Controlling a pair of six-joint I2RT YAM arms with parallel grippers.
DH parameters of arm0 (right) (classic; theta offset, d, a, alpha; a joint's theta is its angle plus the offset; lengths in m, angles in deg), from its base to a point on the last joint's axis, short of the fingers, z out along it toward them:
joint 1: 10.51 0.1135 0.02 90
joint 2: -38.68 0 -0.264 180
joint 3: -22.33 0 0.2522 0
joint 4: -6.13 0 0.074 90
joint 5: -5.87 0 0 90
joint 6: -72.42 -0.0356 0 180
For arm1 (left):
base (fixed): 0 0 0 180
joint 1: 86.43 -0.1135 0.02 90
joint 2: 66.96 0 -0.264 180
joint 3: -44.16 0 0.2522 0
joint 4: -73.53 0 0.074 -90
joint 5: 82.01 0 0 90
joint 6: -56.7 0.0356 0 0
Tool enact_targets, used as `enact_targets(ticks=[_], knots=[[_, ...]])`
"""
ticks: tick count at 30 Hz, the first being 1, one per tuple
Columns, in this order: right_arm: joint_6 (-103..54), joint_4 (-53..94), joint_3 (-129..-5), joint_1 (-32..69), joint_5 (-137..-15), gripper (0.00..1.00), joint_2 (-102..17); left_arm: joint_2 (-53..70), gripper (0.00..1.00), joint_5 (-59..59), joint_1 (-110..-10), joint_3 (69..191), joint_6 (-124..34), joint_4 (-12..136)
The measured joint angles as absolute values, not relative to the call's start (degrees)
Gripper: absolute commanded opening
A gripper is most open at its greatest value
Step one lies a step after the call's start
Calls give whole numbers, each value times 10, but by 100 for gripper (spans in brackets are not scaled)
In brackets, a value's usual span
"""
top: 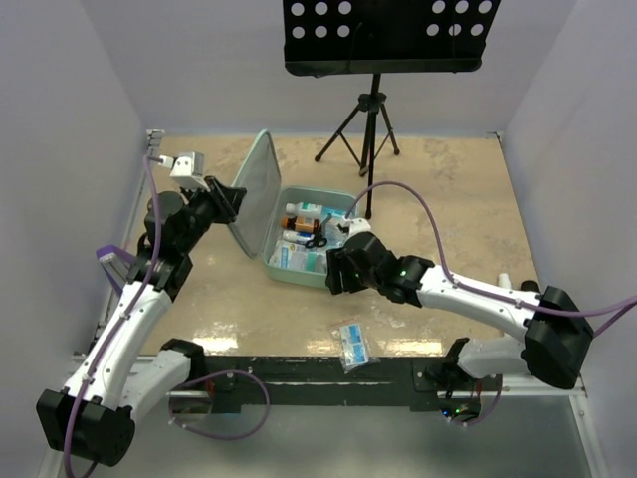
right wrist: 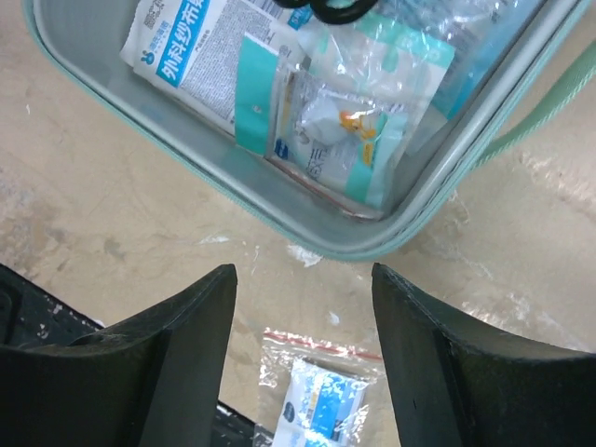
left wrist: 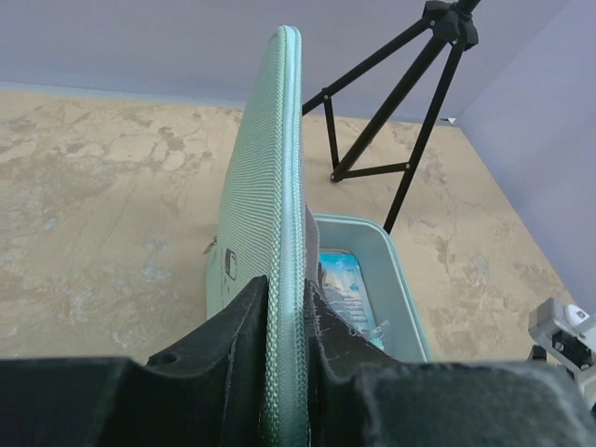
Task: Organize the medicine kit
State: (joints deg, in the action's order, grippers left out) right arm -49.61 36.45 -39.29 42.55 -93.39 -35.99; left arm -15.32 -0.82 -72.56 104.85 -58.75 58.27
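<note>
The medicine kit (top: 282,271), a mint-green case, lies open mid-table with its lid (top: 255,194) standing upright on the left side. My left gripper (top: 231,199) is shut on the lid's top edge; in the left wrist view the lid (left wrist: 270,186) runs up from between the black fingers (left wrist: 237,335). Packets, bottles and black scissors fill the tray (right wrist: 307,237). Over bare table just in front of the kit's near rim hangs my right gripper (top: 338,271), open (right wrist: 303,279) and holding nothing. A clear zip bag with a blue-white packet (top: 350,345) lies below it (right wrist: 321,400).
A black tripod (top: 363,119) carrying a perforated black stand (top: 383,35) rises behind the kit. A purple object (top: 111,261) sits at the left table edge. White walls enclose the table on three sides. A dark strip (top: 299,368) runs along the near edge.
</note>
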Motion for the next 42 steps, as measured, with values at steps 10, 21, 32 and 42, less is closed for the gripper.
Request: enact_targets(ticks=[10,21,32,42], knots=[[-606,399,-326,522,-952,65,-372,-171,15,8,-728,1039,-576,575],[-664,427,-303,568,-954,64,-393,-173,17,7,-728,1039,-575,574],[-663,430,-334,617,-1007,28,-451,-184,17,5,-728,1031,-575,575],[-667,451,-364,627,-1014,0,-460,-184,17,5,-728,1031,-575,574]])
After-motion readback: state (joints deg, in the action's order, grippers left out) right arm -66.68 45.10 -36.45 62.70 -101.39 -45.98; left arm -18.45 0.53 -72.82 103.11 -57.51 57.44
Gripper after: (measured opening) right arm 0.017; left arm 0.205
